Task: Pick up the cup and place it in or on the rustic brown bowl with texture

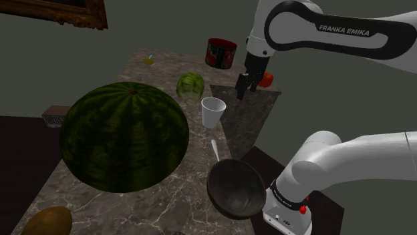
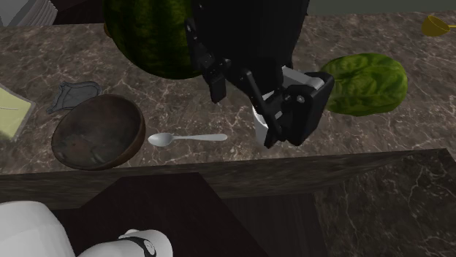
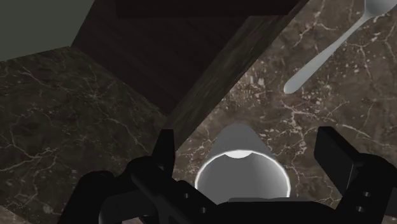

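Open-fingered, the gripper (image 3: 248,146) hung above the white cup (image 3: 242,179), nothing grasped; carrying it to the brown bowl (image 1: 234,188) lay ahead.

I've got the shoulder cam beside and a bit behind the arm base (image 1: 289,210), up high, looking down the length of the desk (image 1: 167,203). It's mid range, w/ most of the top in frame. The 2nd ext cam is on the arm-base side too, closer in, tilted steeply down over the desk's near edge. The wrist cam rides the hand (image 3: 248,139), facing down, v. close to the top. All 3 share the cup (image 1: 212,111) and spoon (image 1: 215,150). Both ext views also share the bowl (image 1: 234,188) and the big watermelon (image 1: 123,137).
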Available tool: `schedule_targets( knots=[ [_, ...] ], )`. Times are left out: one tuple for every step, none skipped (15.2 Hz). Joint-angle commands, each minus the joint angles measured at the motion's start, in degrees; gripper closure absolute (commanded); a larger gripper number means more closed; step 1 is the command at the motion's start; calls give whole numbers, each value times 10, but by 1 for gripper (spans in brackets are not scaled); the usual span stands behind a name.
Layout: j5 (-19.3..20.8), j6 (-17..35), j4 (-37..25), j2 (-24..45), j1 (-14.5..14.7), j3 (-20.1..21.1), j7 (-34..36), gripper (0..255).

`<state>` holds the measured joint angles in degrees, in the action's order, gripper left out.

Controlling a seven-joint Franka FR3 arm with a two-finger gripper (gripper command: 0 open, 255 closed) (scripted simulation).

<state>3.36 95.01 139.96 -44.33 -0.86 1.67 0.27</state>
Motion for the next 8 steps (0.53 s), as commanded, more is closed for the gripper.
schedule_targets(
  knots=[
    [0, 0, 0, 0, 0, 0, 0, 0],
    [0, 19, 2, 15, 1, 9, 11, 0],
    [0, 37, 4, 31, 2, 19, 21, 0],
    [1, 55, 4, 48, 3, 28, 32, 0],
    [3, 73, 4, 65, 4, 37, 43, 0],
    [5, 90, 2, 83, 4, 47, 54, 0],
    [8, 107, 0, 102, 3, 56, 66, 0],
    [12, 124, -3, 121, 3, 65, 78, 0]
  ],
)
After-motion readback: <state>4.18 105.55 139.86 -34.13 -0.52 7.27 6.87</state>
